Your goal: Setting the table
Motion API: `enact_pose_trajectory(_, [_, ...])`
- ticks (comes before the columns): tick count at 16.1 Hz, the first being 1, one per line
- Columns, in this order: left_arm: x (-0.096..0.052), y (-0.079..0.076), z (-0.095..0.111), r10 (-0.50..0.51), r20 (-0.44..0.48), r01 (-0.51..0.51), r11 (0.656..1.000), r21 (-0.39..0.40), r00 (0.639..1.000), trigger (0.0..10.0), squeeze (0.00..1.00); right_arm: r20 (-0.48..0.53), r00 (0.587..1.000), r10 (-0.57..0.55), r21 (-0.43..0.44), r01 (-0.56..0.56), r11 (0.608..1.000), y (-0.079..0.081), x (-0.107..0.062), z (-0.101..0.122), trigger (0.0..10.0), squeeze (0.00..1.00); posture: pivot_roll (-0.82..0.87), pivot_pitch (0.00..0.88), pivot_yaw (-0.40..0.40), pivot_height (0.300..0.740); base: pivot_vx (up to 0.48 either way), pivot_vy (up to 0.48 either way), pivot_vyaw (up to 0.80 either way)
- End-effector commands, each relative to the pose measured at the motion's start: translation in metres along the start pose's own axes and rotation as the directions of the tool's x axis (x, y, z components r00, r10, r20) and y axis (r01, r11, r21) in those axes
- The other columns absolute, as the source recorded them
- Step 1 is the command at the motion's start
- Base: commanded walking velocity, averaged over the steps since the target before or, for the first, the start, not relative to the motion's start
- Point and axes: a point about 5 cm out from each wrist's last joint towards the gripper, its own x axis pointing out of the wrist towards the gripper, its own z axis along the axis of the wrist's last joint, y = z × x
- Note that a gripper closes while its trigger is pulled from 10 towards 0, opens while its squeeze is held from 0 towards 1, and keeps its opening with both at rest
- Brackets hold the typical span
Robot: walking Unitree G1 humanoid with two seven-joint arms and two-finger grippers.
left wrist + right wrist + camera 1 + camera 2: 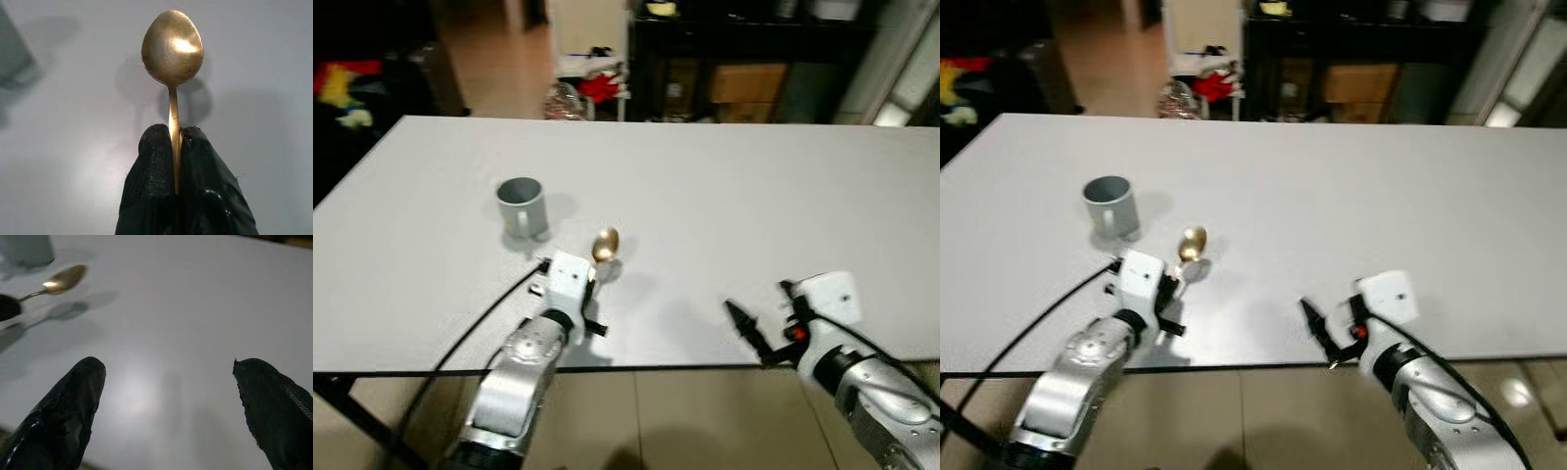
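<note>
A gold spoon [605, 245] is held just above the white table [705, 196], bowl pointing away from me, with my left gripper [177, 147] shut on its thin handle. A grey mug [522, 207] stands upright on the table, a little to the left of and beyond the spoon. My right gripper [168, 396] hovers open over bare table near the front edge, to the right of the spoon [61, 281], with nothing between its fingers [73, 401].
The table's front edge [636, 368] runs just under both wrists. Beyond the far edge stand dark shelves with boxes [744, 83] and red items on the floor [602, 88]. A black cable [480, 323] trails off my left arm.
</note>
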Motion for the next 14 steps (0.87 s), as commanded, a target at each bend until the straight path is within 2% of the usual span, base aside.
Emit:
enact_pose_trajectory(1, [0.002,-0.002,0.007,0.016,0.001,-0.016,1.0,0.018,1.0,10.0,0.0,-0.003,0.999,0.046,-0.008,-0.046,0.999,0.004,-0.002,0.0,10.0,0.0,-0.07,0.0,-0.009,0.74,0.0,0.0,0.0])
enact_pose_trajectory(7, [0.009,-0.002,0.006,0.07,-0.064,-0.07,0.998,-0.001,0.996,10.0,0.0,-0.034,0.996,0.077,-0.03,-0.078,0.997,0.008,-0.003,-0.008,10.0,0.0,-0.08,0.0,-0.001,0.74,0.0,0.0,0.0])
enact_pose_trajectory(11, [0.023,-0.005,0.012,0.063,-0.09,-0.065,0.998,-0.02,0.994,10.0,0.0,-0.025,0.997,0.071,-0.038,-0.072,0.997,0.01,-0.001,-0.007,10.0,0.0,-0.08,0.0,0.007,0.74,0.0,0.0,0.0])
enact_pose_trajectory(12, [0.025,-0.004,0.014,0.072,-0.089,-0.074,0.997,-0.026,0.993,10.0,0.76,-0.022,0.997,0.072,-0.037,-0.073,0.997,0.01,-0.001,-0.006,10.0,0.0,-0.08,0.0,0.007,0.74,0.0,0.0,0.0])
enact_pose_trajectory(13, [0.027,-0.001,0.016,0.099,-0.081,-0.101,0.995,-0.024,0.992,10.0,1.0,-0.02,0.997,0.074,-0.037,-0.075,0.996,0.01,0.0,-0.006,10.0,0.0,-0.08,0.0,0.007,0.74,0.0,0.0,0.0])
enact_pose_trajectory(14, [0.028,0.0,0.017,0.101,-0.082,-0.103,0.994,-0.029,0.992,10.0,1.0,-0.018,0.997,0.074,-0.038,-0.075,0.996,0.01,0.0,-0.006,10.0,0.0,-0.08,0.0,0.006,0.74,0.0,0.0,0.0])
